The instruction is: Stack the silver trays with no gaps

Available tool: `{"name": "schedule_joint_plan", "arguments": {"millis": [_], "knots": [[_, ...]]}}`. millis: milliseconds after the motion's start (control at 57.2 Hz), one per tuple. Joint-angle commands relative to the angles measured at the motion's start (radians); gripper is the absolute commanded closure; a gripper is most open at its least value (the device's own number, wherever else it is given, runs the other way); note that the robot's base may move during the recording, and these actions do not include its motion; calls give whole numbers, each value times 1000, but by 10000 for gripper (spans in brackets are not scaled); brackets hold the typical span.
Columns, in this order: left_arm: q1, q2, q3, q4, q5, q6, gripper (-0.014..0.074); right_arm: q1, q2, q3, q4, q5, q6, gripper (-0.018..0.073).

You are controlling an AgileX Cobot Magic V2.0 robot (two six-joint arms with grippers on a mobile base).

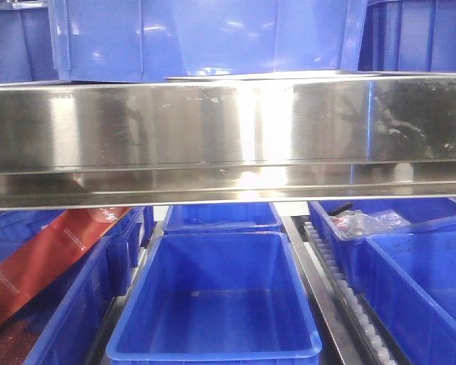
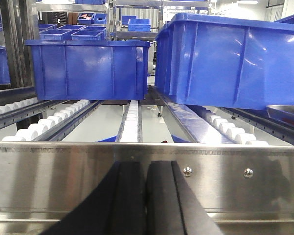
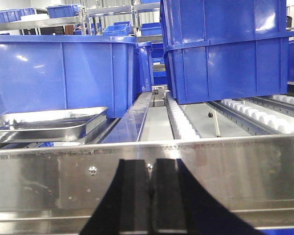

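Silver tray lies flat just behind the steel rail, with a large blue bin close behind it. I cannot tell whether another tray sits beneath it. The left gripper hangs in front of the rail, its black fingers drawn together with only a thin slit between them and nothing held. The right gripper is also in front of the rail, fingers closed the same way and empty. Both grippers are apart from the tray.

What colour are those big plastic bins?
The bins are blue; the left wrist view shows it best.
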Motion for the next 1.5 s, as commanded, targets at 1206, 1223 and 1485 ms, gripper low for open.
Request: {"name": "schedule_joint_plan", "arguments": {"millis": [1206,1223,1485], "knots": [[1,-3,-1,-15,-145,-8,613,-1,0,-4,4,-50,-1,640],[1,-3,-1,-28,-159,-13,613,-1,0,-4,4,-64,-1,640],[-1,-3,-153,-290,-206,-37,613,5,0,-39,40,-248,-1,640]]}}
